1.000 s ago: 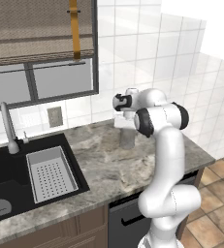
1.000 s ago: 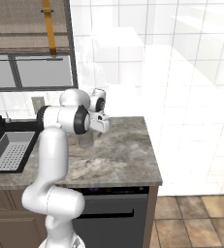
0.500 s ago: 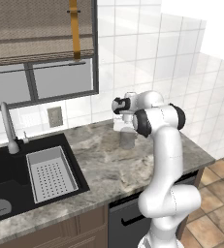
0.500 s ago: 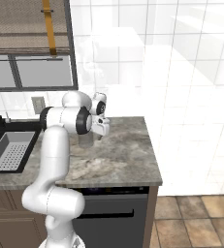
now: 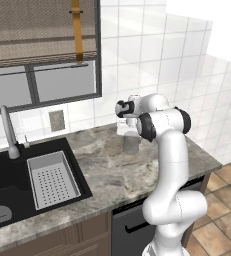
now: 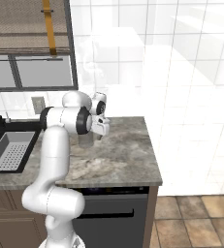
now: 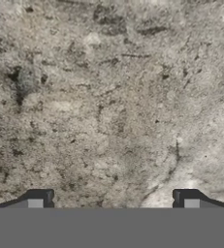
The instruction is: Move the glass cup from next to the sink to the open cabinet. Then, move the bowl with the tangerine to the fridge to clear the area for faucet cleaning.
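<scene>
Right now my end effector [image 7: 113, 199] is spread wide, its two dark fingertips [image 7: 38, 197] standing far apart at the bottom of the hand view with nothing between them. Beyond them lies only mottled grey stone worktop [image 7: 108, 97]. From the base views, my hand points down beside the glass cup [image 5: 131, 142], which stands upright on the worktop; I cannot tell whether my fingers reach the rim. From the right side the cup [image 6: 86, 139] shows partly hidden behind my forearm, near the back of the worktop [image 6: 123, 155] and close to the tiled wall. Off to the left sits the black sink [image 5: 17, 185], well apart from the cup, with a perforated grey strainer basket [image 5: 51, 179] in its right half and the faucet [image 5: 8, 131] rising behind it. An outlet [image 5: 56, 120] is set in the wall between faucet and cup, below the window [image 5: 42, 85] with its woven blind.
</scene>
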